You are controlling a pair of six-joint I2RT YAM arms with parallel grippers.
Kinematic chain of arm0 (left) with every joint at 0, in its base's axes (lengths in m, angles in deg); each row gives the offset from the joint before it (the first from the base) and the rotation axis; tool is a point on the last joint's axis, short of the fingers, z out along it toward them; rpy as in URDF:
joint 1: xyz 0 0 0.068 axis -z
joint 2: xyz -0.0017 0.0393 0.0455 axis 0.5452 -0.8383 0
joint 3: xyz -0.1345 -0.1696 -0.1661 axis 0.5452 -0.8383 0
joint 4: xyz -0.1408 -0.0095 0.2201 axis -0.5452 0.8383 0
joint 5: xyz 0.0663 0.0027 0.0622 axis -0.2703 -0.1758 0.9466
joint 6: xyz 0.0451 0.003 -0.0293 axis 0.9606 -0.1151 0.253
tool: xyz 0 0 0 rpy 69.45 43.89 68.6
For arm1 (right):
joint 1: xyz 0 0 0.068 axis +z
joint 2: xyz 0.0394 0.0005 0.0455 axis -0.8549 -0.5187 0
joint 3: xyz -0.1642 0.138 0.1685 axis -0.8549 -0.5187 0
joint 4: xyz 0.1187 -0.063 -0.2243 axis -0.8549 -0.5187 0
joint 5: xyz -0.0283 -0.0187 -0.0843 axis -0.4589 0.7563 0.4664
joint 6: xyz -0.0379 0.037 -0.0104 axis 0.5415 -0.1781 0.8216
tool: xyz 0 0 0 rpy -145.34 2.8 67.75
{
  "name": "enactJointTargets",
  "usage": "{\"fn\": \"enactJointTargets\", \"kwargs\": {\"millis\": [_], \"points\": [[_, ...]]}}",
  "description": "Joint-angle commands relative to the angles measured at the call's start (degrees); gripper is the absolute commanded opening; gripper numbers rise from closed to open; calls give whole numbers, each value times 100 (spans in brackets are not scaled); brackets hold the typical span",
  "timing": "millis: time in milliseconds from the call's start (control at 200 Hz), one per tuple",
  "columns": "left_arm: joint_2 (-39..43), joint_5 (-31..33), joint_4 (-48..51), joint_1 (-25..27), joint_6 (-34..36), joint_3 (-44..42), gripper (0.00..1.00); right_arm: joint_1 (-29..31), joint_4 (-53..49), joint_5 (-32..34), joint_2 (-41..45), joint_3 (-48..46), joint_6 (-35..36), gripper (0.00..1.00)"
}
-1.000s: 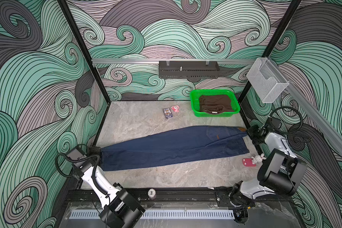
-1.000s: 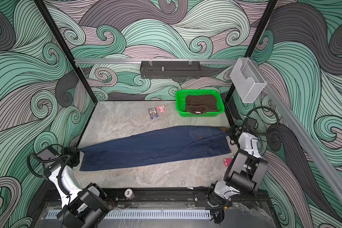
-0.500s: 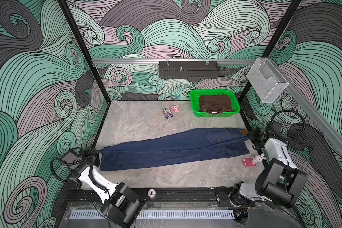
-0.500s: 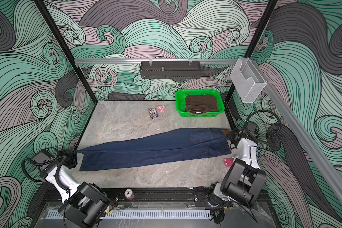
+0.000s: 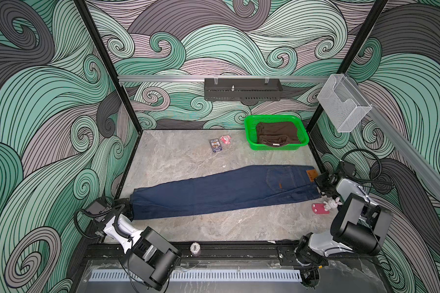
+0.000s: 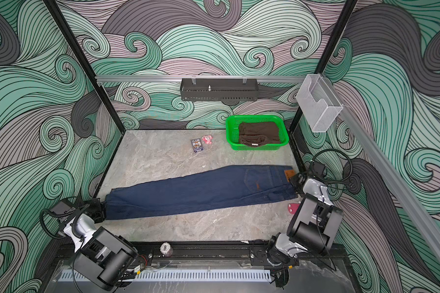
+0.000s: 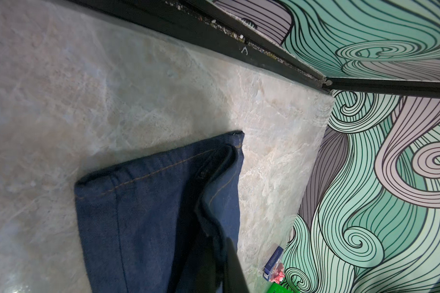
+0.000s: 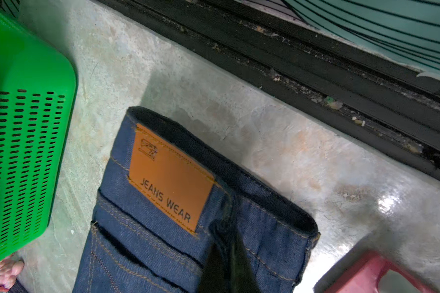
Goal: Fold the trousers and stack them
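Left pincer (image 5: pixel 129 208): jaws drawn fully together on the leg-hem end of the trousers (image 5: pixel 226 192), at the near left corner of the counter (image 5: pixel 175 162). In the left wrist view its dark fingers (image 7: pixel 231 274) meet over a raised ridge of denim running back from the hem. The cloth seems nipped between them, though the tips are blurred.

Right pincer (image 5: pixel 318 186): jaws likewise closed tight, on the waistband end of the trousers at the right edge of the counter. In the right wrist view the fingers (image 8: pixel 214 271) converge on a puckered fold just beside the patch (image 8: pixel 170 177).

Trousers: dark navy denim with tan stitching, laid full length and flat across the counter, slanting from near left to right. The legs lie one upon the other with a back pocket uppermost.

Patch: tan, sewn on the waistband, stamped "JEANS WEAR" beneath a small line-drawn emblem.

Green basket (image 5: pixel 274 117): perforated plastic, far right corner, apart from the trousers. It holds a brown garment (image 5: pixel 277 130) with a small white label, unreadable.

Card box (image 5: pixel 215 145) and pink toy (image 5: pixel 225 139): side by side at the far middle of the counter. The box print is too small to read.

Chip (image 6: pixel 166 248): on the front rail, marked "500".

Pink block (image 5: pixel 320 208) and white rabbit figure (image 5: pixel 332 203): near the waistband.
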Motion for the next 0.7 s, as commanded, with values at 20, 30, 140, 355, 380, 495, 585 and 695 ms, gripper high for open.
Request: {"fn": "enactJointTargets", "kwargs": {"millis": [20, 30, 140, 355, 380, 495, 585, 695], "points": [[67, 130, -27, -93, 113, 100, 0, -8, 52, 310, 119, -43, 2, 1], [68, 123, -31, -94, 110, 103, 0, -12, 51, 309, 128, -42, -3, 0], [81, 53, 62, -145, 104, 224, 0, -11, -11, 308, 161, 34, -13, 0], [95, 98, 184, -288, 177, 154, 0, -22, -79, 424, 177, -19, -8, 1], [88, 46, 160, -332, 156, 139, 0, -22, -82, 433, 187, -36, -29, 0], [77, -176, 145, -410, 67, 241, 0, -47, -198, 330, 264, 40, -115, 0], [86, -343, 252, -411, 18, 471, 0, -43, -372, 132, 340, 195, -160, 0], [88, -448, 364, -411, -10, 672, 0, -35, -516, -34, 512, 325, -148, 0]]}}
